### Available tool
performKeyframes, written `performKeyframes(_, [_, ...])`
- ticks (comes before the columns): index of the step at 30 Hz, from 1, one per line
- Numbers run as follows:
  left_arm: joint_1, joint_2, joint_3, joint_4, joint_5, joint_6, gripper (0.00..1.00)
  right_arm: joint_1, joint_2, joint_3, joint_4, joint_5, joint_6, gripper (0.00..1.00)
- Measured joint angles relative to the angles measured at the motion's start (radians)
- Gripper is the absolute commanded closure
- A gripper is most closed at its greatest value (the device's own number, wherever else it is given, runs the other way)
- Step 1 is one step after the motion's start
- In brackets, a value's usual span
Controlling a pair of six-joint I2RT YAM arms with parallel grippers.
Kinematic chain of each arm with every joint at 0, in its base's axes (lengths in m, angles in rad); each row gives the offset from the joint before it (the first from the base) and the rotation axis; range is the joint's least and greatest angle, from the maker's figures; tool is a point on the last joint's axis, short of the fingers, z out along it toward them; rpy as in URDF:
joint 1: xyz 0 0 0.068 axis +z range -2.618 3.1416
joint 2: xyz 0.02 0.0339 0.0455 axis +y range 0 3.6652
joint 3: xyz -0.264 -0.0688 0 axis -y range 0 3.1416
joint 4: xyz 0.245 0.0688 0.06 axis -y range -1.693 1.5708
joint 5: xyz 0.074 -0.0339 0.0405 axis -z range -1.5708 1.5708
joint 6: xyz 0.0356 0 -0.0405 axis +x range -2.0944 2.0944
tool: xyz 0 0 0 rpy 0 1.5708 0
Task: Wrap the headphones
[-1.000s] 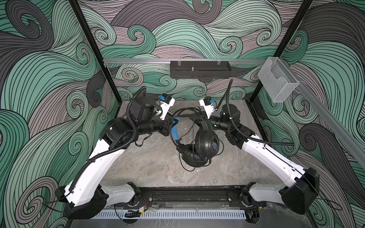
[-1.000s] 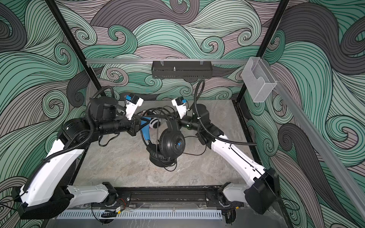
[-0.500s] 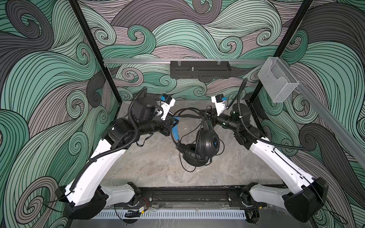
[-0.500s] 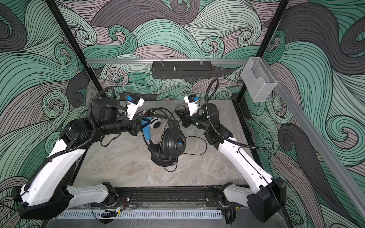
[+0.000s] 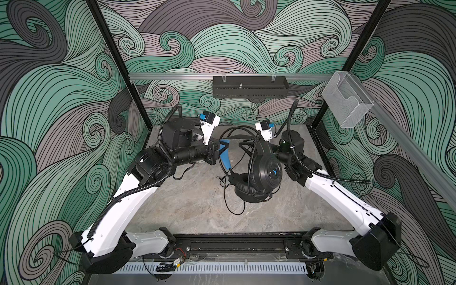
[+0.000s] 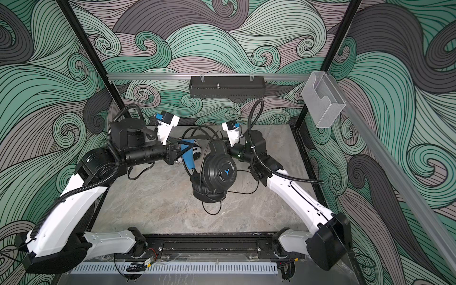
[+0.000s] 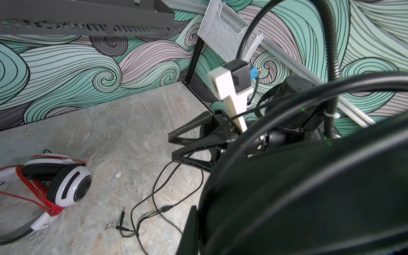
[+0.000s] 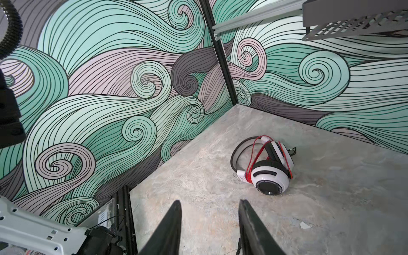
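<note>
Headphones, black pair (image 5: 267, 172) — gripped mid-worktop (image 5: 192, 204) by the headband (image 5: 225, 160) in the closed left gripper (image 5: 220, 149), black cable (image 5: 228, 201) trailing loose. Winding step: the right gripper (image 8: 209, 205), jaws partly apart and empty, likely must next pinch that cable. Near the back edge, the white pair (image 8: 272, 176) — already wrapped.

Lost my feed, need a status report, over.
Left gripper shut on black blue-accented headphones. Right gripper open, empty. Black cable loose, unwrapped. White red-corded headphones well aside.
</note>
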Motion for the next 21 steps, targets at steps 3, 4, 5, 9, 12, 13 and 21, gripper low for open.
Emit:
performKeyframes(3, [-0.002, 0.013, 0.014, 0.044, 0.000, -0.027, 1.00, 0.008, 0.036, 0.007, 0.033, -0.017, 0.026, 0.48])
performKeyframes(4, [-0.002, 0.015, 0.015, 0.063, 0.000, -0.038, 1.00, 0.011, 0.046, 0.010, 0.042, -0.021, 0.033, 0.48])
performKeyframes(5, [-0.002, 0.018, 0.015, 0.079, 0.000, -0.050, 1.00, 0.015, 0.056, 0.012, 0.056, -0.027, 0.043, 0.48])
performKeyframes(9, [-0.003, 0.031, 0.022, 0.138, -0.010, -0.090, 1.00, 0.022, 0.082, 0.012, 0.105, -0.046, 0.078, 0.46])
performKeyframes(12, [-0.009, 0.049, 0.044, 0.170, -0.040, -0.113, 1.00, 0.023, 0.095, 0.000, 0.153, -0.051, 0.108, 0.46])
performKeyframes(13, [-0.010, 0.055, 0.051, 0.180, -0.051, -0.120, 1.00, 0.023, 0.098, -0.007, 0.169, -0.055, 0.117, 0.46])
performKeyframes(21, [-0.014, 0.063, 0.071, 0.219, -0.136, -0.147, 1.00, 0.023, 0.132, -0.040, 0.225, -0.076, 0.172, 0.48])
